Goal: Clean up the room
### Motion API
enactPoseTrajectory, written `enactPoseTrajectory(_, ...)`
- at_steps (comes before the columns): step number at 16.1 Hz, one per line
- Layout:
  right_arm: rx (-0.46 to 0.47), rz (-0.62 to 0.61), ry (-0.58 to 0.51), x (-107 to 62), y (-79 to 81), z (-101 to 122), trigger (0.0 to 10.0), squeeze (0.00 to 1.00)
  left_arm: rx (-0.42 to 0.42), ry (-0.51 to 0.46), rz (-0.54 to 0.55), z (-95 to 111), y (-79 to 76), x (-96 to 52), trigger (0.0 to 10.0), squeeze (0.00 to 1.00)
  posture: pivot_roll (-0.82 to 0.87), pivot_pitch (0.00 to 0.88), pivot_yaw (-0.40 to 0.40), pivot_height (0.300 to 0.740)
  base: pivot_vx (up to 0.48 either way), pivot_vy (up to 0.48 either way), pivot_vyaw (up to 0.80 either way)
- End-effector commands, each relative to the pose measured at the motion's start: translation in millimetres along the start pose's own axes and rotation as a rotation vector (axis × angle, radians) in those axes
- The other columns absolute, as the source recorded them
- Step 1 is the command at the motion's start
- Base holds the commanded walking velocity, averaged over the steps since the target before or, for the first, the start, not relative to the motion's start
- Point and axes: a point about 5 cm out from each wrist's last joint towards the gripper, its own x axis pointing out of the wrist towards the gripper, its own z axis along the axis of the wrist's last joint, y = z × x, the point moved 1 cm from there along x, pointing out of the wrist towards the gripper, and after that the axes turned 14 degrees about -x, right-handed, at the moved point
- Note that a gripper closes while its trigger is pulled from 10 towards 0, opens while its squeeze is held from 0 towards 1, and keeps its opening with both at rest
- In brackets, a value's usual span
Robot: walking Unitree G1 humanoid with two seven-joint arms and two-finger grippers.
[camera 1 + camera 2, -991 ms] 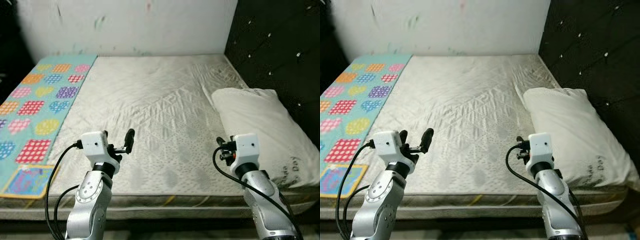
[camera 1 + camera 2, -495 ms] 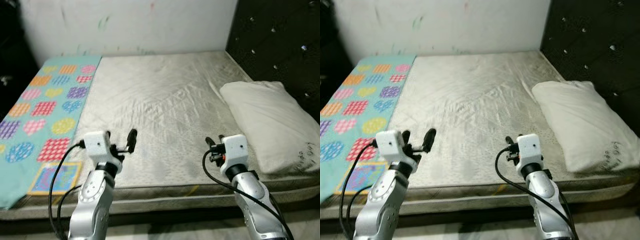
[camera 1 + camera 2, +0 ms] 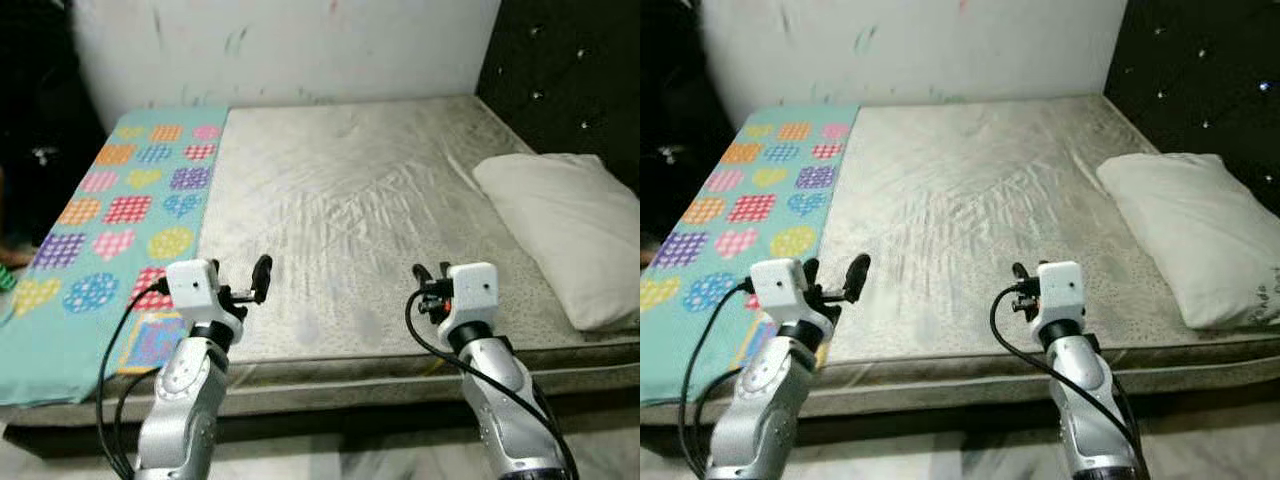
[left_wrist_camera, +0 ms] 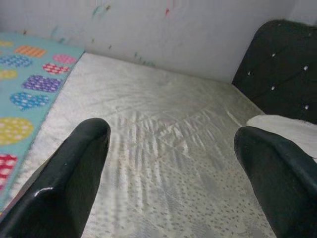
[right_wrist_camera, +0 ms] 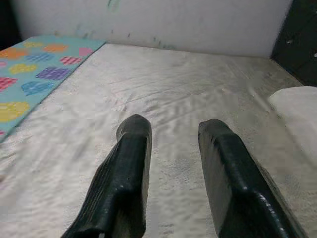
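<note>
A bed with a bare grey-white mattress stands before me. A white pillow lies at its right end by the headboard. A turquoise blanket patterned with coloured hearts and circles covers the left strip of the mattress. My left gripper hovers over the front edge near the blanket, its fingers spread wide open and holding nothing. My right gripper hovers over the front edge further right. Its fingers stand a narrow gap apart with nothing between them.
A black tufted headboard rises on the right, and a marked white wall runs behind the bed. A dark area lies to the left of the bed. Pale floor shows below the bed's front edge.
The whole view has shifted: the bed sits further off and more of the blanket shows on the left, so the camera moved. Both arms keep the same raised pose.
</note>
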Motion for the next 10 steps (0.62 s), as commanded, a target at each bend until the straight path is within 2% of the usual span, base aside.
enactPoseTrajectory(1,0.014,0.022,-0.034,3.5,6.2,8.9,10.0,0.00,0.002,-0.013,0.000,5.7,7.6,-4.6,10.0,0.00,-0.18,0.013,0.030,0.740,0.000,0.000,0.00)
enactPoseTrajectory(10,0.014,0.024,-0.037,4.3,4.8,8.1,10.0,0.00,-0.009,-0.002,-0.044,4.7,0.7,-2.5,10.0,0.00,-0.19,0.012,0.033,0.740,0.427,0.000,0.00)
